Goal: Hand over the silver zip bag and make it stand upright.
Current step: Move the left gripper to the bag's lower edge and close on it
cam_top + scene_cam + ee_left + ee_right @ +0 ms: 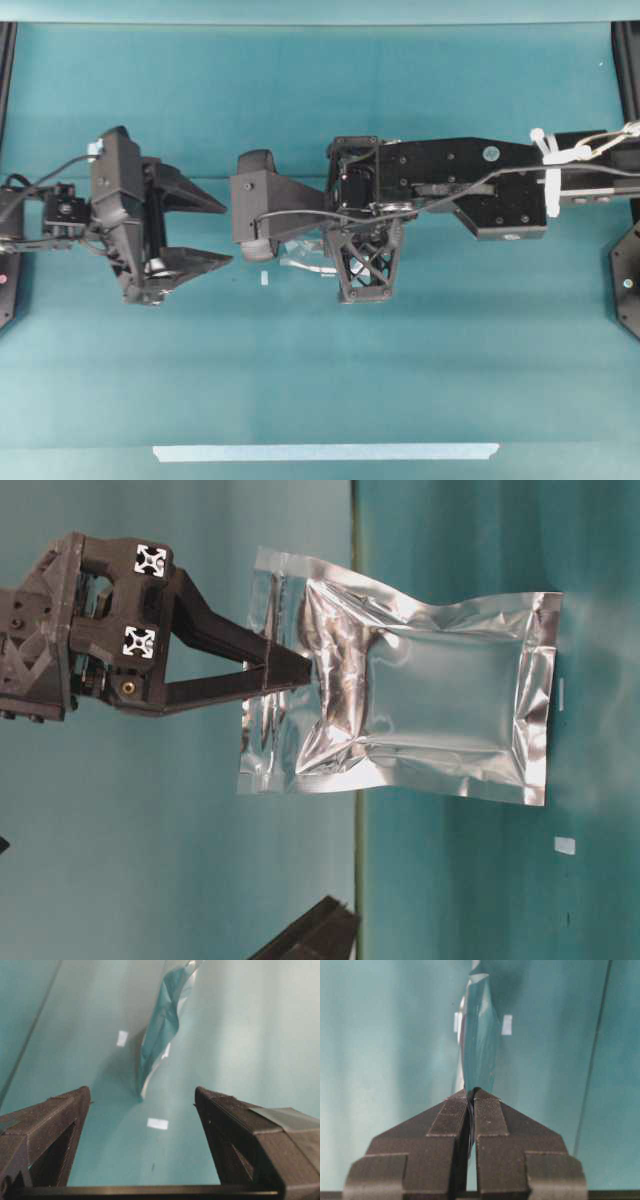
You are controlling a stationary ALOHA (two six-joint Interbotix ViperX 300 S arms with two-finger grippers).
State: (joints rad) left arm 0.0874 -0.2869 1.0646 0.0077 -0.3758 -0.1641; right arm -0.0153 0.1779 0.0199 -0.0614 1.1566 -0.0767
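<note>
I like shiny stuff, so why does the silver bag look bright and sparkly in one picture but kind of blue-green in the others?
In the table-level view the silver zip bag faces the camera, so its crinkled foil catches white glare. In the left wrist view it shows edge-on and mirrors the teal table. The right wrist view is the same, with the right gripper dark and close.

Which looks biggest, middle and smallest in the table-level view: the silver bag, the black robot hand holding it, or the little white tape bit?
1. silver zip bag, takes up most room.
2. right gripper, somewhat smaller as seen, though partly cut off at the frame edge, so unsure.
3. small white tape scrap, by far the tiniest.
</note>
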